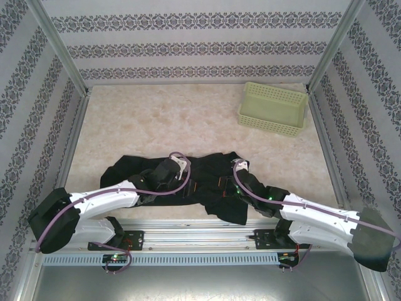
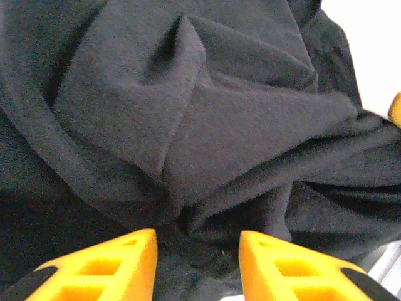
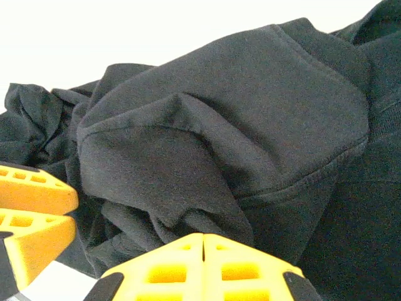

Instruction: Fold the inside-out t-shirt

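Two tools inspected, both mine, both low over the garment.

Item 1: my left tool stands released. Its yellow fingers are parted, with dark cloth showing in the gap between them and nothing pinched.

Item 2: my right tool is clenched, its yellow fingertips pressed flat together. I cannot tell whether any cloth is caught between them. In the right wrist view the left tool's fingers appear at 9 o'clock, so the two tools sit near each other.

Item 3: the plain black soft-fabric short-sleeved t-shirt lies crumpled in a wide band at 6 o'clock on the pale marbled surface, close to the near edge. Both arms reach over it, and a lobe at 5 o'clock reaches that edge. Up close the fabric is bunched into ridges and deep folds. A rounded flap with a stitched hem lies ahead of my right tool.

Item 4: a pale green perforated plastic basket stands upright at 1 o'clock on the surface, well apart from the t-shirt.
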